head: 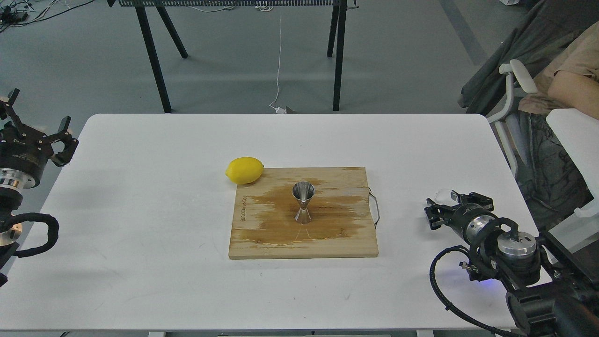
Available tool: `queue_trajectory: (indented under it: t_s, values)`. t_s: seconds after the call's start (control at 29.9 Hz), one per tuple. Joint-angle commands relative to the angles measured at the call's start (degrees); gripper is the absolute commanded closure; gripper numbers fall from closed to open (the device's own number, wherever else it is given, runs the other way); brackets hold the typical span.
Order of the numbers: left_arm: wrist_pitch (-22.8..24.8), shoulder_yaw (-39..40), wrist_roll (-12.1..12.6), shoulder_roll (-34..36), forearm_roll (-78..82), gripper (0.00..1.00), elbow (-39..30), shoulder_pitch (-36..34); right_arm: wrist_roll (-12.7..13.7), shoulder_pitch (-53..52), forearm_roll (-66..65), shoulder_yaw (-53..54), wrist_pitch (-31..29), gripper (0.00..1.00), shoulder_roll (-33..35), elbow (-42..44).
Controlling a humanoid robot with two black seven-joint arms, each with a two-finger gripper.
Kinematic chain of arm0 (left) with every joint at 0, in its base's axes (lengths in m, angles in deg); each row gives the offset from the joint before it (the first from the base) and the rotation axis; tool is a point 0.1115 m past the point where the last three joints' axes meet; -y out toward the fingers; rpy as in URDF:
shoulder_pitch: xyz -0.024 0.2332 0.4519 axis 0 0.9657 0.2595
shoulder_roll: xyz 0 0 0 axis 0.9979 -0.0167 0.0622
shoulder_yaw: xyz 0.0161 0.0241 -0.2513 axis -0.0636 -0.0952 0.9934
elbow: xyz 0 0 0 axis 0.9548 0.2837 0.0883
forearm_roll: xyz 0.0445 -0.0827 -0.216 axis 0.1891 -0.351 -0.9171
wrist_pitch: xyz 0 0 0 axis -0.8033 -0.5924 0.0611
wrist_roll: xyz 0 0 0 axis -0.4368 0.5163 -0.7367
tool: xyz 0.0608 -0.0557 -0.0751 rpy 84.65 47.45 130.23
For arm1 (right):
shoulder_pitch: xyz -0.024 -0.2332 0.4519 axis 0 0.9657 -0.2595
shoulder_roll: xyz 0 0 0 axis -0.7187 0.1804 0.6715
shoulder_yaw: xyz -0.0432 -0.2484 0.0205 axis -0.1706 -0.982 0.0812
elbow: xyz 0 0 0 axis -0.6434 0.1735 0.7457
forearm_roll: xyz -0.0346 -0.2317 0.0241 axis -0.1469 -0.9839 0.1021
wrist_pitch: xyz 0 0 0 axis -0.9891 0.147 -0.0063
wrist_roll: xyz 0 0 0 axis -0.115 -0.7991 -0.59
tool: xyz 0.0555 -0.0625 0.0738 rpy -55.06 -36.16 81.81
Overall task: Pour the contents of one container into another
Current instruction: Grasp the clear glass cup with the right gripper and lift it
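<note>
A shiny steel hourglass jigger (pixel 303 202) stands upright in the middle of a wet wooden cutting board (pixel 262 243). The tiny clear glass cup (pixel 446 195) sits on the white table at the right, well apart from the board. My right gripper (pixel 456 207) lies low on the table just in front of the cup, half open, its fingers around the cup; whether they touch it I cannot tell. My left gripper (pixel 36 122) hangs open beyond the table's left edge, holding nothing.
A yellow lemon (pixel 244 170) rests against the board's far left corner. The board has a wire handle (pixel 374 208) on its right side. A person in a chair (pixel 552 93) sits beyond the table's right edge, and black trestle legs (pixel 154 61) stand behind the table.
</note>
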Motion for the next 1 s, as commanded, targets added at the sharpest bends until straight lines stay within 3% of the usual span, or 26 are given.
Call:
queue_trajectory:
  t_s: [0.0,0.53,0.74,0.97]
  values:
    - [0.0,0.0,0.0,-0.6,0.0,0.03,0.2,-0.1,0.0,0.1,0.0,-0.5,-0.2,0.48,0.1,0.0]
    - [0.0,-0.1,0.0,-1.6,0.0,0.03,1.7,0.7,-0.1,0.5,-0.1,-0.7,-2.8,0.50,0.1,-1.1]
    - [0.0,0.0,0.0,-1.7,0.0,0.03,1.7,0.7,-0.2,-0.2,-0.8,-0.7,-3.1,0.50,0.4,-4.6]
    - [0.0,-0.1,0.0,-1.6,0.0,0.02,1.7,0.6,0.2,-4.5,-11.2,-0.8,-3.1,0.51,0.2,-11.2]
